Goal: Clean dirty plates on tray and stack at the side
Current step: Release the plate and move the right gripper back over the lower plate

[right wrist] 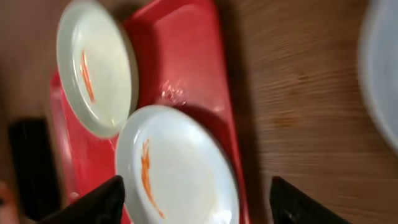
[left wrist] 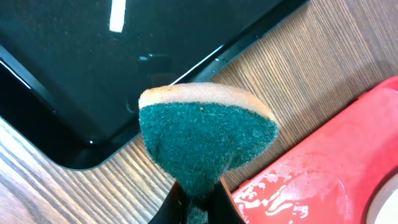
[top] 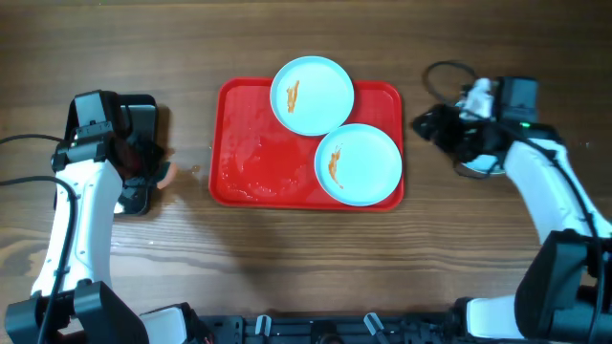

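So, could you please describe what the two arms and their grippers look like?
Both the left arm and right arm have white links with black joints. The left gripper and right gripper are black. Thin black cables run beside both; the right wrist shows a small green light.

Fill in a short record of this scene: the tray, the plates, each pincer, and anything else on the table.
tray: red tray at the table's centre, its bare left half looks wet
plates: two on the tray, far plate overhanging the far rim, near-right plate, edges meeting, each with an orange smear
left: left pincer shut on a green-faced sponge
right: right pincer open, empty, right of the tray
other: black tray beside the left arm
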Available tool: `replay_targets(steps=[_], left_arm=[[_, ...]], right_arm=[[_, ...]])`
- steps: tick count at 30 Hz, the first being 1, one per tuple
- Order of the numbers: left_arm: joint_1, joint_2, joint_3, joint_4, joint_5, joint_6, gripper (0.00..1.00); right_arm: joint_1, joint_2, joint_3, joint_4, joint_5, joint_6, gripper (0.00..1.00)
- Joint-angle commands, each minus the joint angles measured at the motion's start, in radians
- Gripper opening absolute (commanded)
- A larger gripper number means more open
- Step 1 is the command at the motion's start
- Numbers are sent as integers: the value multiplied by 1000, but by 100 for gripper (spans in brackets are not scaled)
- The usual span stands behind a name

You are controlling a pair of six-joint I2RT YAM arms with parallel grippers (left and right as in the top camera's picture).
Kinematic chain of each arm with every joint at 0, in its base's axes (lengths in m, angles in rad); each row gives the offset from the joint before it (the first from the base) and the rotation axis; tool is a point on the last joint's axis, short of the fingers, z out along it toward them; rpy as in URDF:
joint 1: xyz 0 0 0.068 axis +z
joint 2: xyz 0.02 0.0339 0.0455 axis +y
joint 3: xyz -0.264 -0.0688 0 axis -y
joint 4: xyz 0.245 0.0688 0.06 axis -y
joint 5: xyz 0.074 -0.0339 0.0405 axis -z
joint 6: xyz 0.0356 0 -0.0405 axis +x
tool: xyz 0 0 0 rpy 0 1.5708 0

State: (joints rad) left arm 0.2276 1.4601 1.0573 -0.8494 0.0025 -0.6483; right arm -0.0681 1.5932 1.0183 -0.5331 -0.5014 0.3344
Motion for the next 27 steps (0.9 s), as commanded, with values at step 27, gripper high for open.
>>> replay_targets(steps=[27], left_arm=[[5,-24,-5,10,31,39,4]], right_arm=[[242,211,-2,137,333,-151,50]])
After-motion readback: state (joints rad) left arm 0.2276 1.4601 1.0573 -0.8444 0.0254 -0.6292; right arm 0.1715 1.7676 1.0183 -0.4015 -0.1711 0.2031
